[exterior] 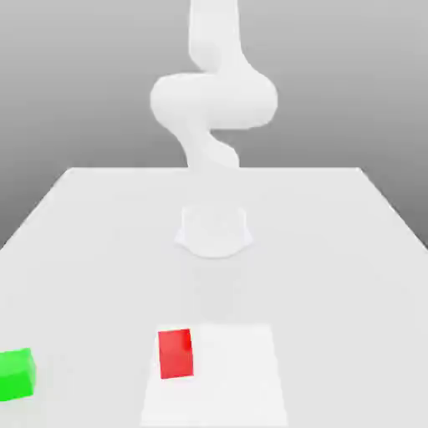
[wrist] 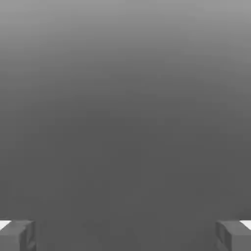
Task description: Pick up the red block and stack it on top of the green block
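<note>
- At the exterior view's far left, toward the near side, the green block (exterior: 16, 375) rests on the pale bench (exterior: 334, 259). The picture's edge cuts across it; its faces are plain bright green.
- Further right, still near, sits the red block (exterior: 175, 354), plain bright red and turned very slightly. It lies well apart from the green block, on the left part of a white square patch (exterior: 234, 376), close to that patch's left edge.
- In the middle, at the far part of the bench, is a white rounded base (exterior: 214, 232), its outline faint against the pale surface.
- Above and beyond that, the white arm (exterior: 214, 100) bends through thick, rounded joints before a grey backdrop. White on white, its lower stretch seems to fade into the bench, so I can't be quite sure where it ends.
- In the hand view, the pincer (wrist: 126, 236) is spread wide, its two grey tips well apart, with plain grey between them and nothing pinched.
</note>
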### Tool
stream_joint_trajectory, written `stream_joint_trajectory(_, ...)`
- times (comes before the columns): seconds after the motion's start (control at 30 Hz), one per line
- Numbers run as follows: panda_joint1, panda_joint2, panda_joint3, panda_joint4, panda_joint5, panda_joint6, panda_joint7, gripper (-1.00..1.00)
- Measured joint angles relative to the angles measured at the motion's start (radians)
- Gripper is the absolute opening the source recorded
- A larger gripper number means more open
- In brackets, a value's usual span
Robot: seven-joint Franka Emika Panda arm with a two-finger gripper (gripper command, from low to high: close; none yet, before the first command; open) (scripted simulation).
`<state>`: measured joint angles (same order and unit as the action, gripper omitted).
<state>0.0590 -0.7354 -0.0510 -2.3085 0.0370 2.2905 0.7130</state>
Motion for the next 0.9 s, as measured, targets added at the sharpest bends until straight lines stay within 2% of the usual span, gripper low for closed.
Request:
stream_joint_trajectory(0.13, 0.101, 0.115, -0.091, -0.016, 0.074, -0.017, -0.162, 0.00)
stream_joint_trajectory(0.17, 0.051, 0.155, -0.054, -0.019, 0.149, -0.029, -0.249, 0.00)
stream_joint_trajectory(0.2, 0.051, 0.155, -0.054, -0.019, 0.149, -0.029, -0.249, 0.00)
stream_joint_trajectory(0.37, 0.141, 0.348, -0.132, -0.043, 0.291, -0.063, -0.527, 0.00)
stream_joint_trajectory(0.67, 0.182, 0.436, -0.163, -0.061, 0.348, -0.076, -0.652, 0.00)
stream_joint_trajectory(0.8, 0.226, 0.613, -0.189, -0.102, 0.449, -0.093, -0.908, 0.00)
stream_joint_trajectory(0.9, 0.234, 0.660, -0.189, -0.110, 0.469, -0.095, -0.973, 0.00)
